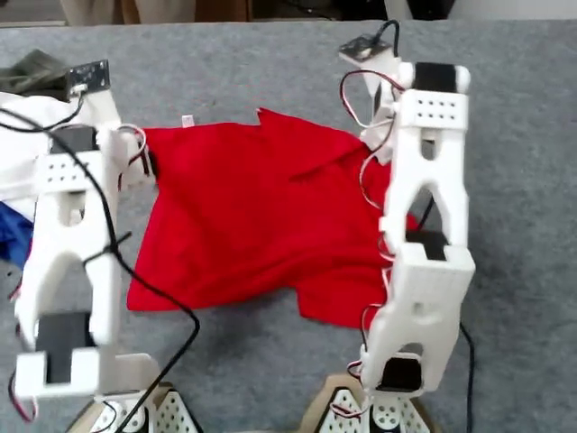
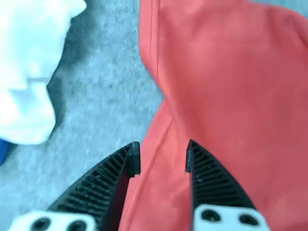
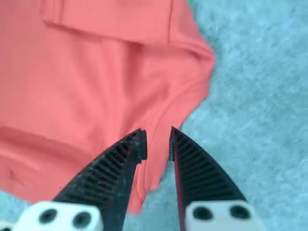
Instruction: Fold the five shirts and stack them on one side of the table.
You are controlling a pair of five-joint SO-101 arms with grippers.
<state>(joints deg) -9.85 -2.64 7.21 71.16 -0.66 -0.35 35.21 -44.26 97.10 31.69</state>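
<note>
A: Where the red cloth shirt [image 1: 261, 207] lies spread on the grey felt tabletop [image 1: 505, 180], how flat is it?

B: Mostly open and unfolded, in the middle between the two white arms, with creases across it and its near edge uneven.

A: And the left pincer [image 2: 162, 159]?

B: Its black ribbed fingers [image 2: 118, 175] stand spread. The shirt's left edge runs between them, red cloth under one finger and grey felt under the other. From above, that arm sits at the shirt's far left corner.

A: The right pincer [image 3: 158, 142]?

B: Also parted, though by a narrower gap. A curved hem at the shirt's right side passes under the gap. I cannot tell whether either pincer touches the cloth.

A: Anything else on the tabletop?

B: A crumpled white cloth [image 2: 29, 72] lies just beside the shirt's left edge, with a strip of bare felt between them. A bit of blue fabric [image 1: 11, 234] shows below the white one at the left border, and a dark olive cloth [image 1: 32, 68] sits at the far left corner.
</note>
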